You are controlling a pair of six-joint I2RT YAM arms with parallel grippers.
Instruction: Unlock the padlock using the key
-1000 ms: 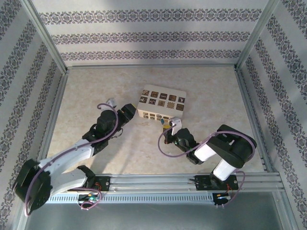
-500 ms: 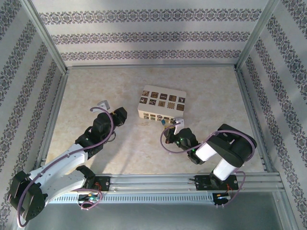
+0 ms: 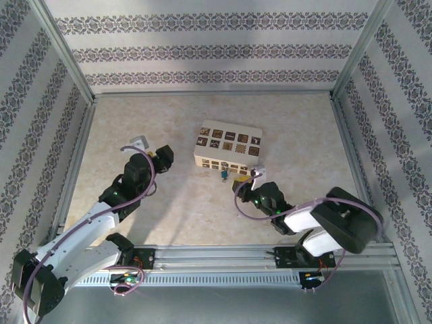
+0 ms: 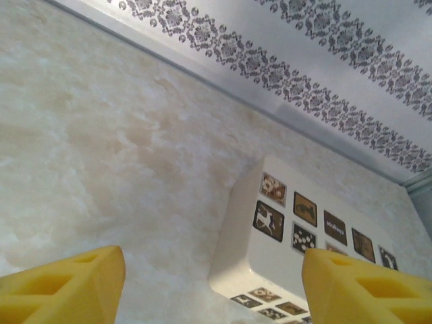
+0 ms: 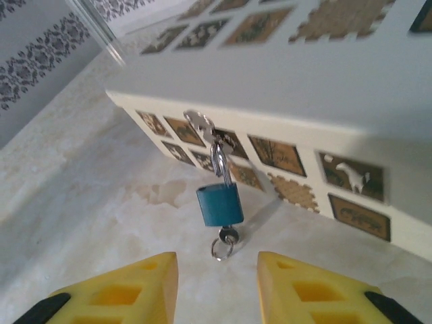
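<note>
Right wrist: blue padlock (key inserted)

Bright, even light; soft shadows, mild blur.

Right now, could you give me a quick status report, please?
Left fingers open, empty. Right fingers open, facing padlock. Padlock hangs on cream box, key in its base. Nothing between.

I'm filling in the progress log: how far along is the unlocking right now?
Done: the key already sits in the bottom of the padlock, which hangs from the front of the cream box. In hand: nothing. The right gripper is open just short of the key, and the left gripper is open, off to the side. Left: back the right gripper off; the key has been turned, and the shackle looks popped open.
</note>
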